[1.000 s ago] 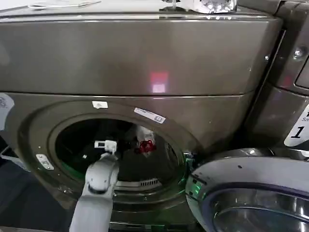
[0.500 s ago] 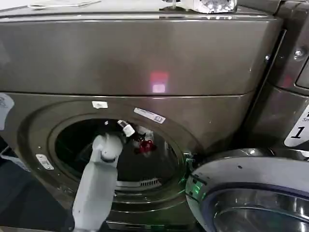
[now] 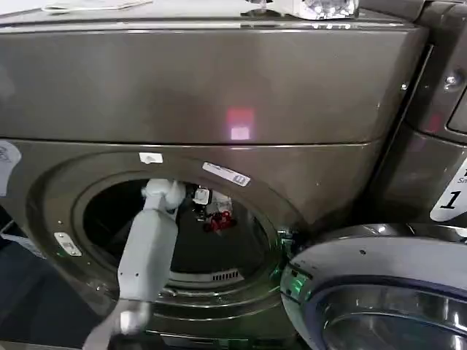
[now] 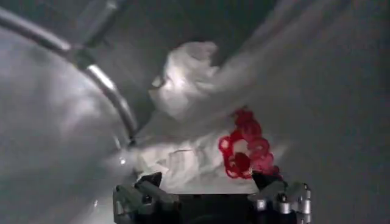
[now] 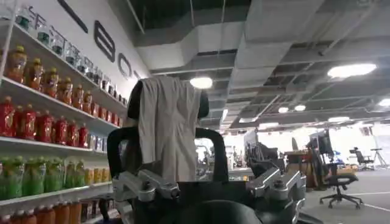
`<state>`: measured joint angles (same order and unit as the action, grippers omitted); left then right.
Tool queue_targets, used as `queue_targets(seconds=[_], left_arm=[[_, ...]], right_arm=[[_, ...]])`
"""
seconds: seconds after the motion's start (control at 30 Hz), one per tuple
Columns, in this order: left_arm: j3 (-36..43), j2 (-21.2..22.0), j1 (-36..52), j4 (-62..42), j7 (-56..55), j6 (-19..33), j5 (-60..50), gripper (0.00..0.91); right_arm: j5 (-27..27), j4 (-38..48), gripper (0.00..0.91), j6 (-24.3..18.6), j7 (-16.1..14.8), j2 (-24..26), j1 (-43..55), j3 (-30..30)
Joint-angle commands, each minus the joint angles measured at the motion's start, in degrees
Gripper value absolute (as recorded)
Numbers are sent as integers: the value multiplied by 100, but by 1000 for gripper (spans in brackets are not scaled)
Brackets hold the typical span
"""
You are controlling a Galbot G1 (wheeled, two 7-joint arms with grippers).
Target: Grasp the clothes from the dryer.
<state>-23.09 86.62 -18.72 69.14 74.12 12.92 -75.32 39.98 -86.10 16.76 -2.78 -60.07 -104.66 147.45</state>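
So the big bronze-grey front-loading dryer [image 3: 219,95] has its round white-rimmed door [image 3: 379,292] swung open at the near right, and the left arm has gone a lot deeper into the porthole in the last second. A second ago the wrist was hanging just inside the lower lip of the opening; half a second ago it had climbed toward the middle; now the forearm slants up from the lip and the left gripper [image 3: 201,197] sits well inside the drum, just beside the laundry.

From the wrist cam on that arm, the left gripper [image 4: 210,182] has its two dark jaws spread wide, nothing between them yet. Right past the tips lies the small bundle of white fabric with the red patch [image 4: 195,131], heaped against the drum wall, red patch [image 3: 219,221] toward one jaw. I can't make out any dark blue piece in there.

My read: the reach is basically done and the closing pinch comes next. Fabric's floppy, so a shallow bite might only catch a fold.

The right gripper [image 5: 210,185] is parked away from the dryer, jaws apart, facing out toward a chair with a grey cloth [image 5: 167,125] draped over it.
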Motion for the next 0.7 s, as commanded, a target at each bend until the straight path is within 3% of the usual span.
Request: queue_targets(seconds=[0.03, 0.7], left_arm=[[249, -30, 168, -529, 304, 382, 192, 907], [529, -97, 235, -1551, 300, 79, 521, 907]], right_arm=[[-4, 4, 907, -17, -4, -10, 6, -8], [-22, -8, 907, -42, -10, -5, 31, -73]])
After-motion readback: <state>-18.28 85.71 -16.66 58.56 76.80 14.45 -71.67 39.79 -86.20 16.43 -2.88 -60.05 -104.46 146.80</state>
